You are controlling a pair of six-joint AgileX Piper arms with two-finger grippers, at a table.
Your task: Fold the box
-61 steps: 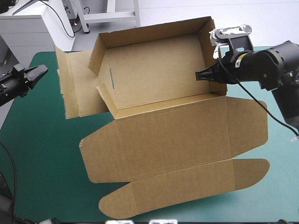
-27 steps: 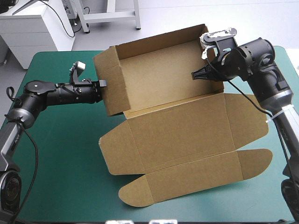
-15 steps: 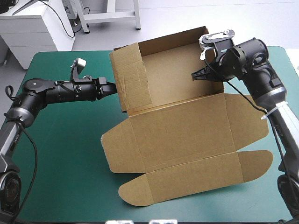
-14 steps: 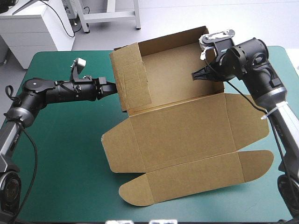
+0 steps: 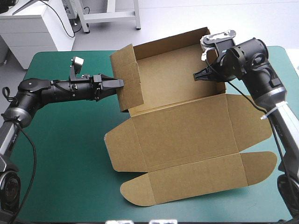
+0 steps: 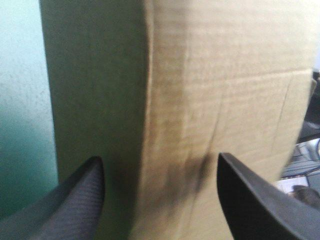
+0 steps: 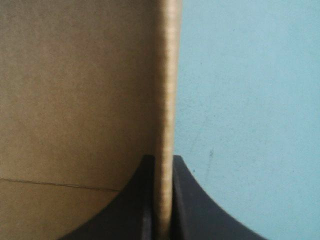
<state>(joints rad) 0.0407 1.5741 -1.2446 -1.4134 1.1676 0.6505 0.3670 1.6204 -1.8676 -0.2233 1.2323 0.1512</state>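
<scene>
Two left end effector (image 6: pixel 160 156) fingers (image 6: pixel 70 205) spread; box (image 6: pixel 215 75) wall hides rest.

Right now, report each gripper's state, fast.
Left gripper: open, at the left wall of the box.
Right gripper: shut on the box, at its right wall.

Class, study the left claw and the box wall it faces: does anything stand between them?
Nothing visible does. The open left claw sits right at the box's raised left wall, bare board ahead of it. The right claw grips the opposite wall.
</scene>
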